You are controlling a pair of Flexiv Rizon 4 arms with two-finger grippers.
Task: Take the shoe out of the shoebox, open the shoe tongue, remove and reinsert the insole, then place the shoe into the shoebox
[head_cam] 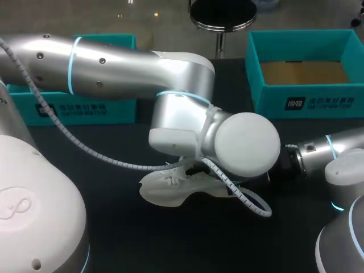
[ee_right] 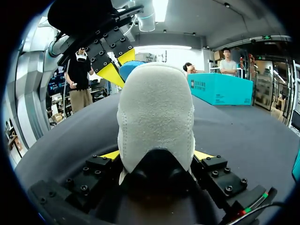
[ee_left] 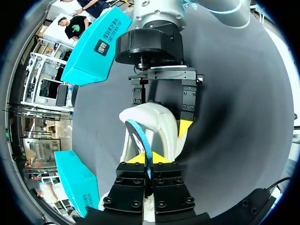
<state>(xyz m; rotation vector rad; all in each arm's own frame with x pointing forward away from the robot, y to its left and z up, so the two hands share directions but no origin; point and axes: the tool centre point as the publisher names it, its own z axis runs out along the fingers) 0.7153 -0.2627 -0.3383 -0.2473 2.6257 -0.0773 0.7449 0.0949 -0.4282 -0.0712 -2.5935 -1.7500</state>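
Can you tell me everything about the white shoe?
The shoe is white, soft and fuzzy-looking, with laces. It is outside the shoebox, at the middle of the dark table. The right gripper squeezes its heel from both sides. A blue insole sticks up out of it, pinched by the left gripper.

Furniture: a table (head_cam: 125, 239) with a dark, matte top that fills most of the head view.
Table surface: plain and even, near black from above, mid grey (ee_left: 243, 93) in the left wrist view.
Light: comes from overhead, leaving a soft pale sheen on the table (ee_right: 243, 140) and a darker shaded patch at its middle.
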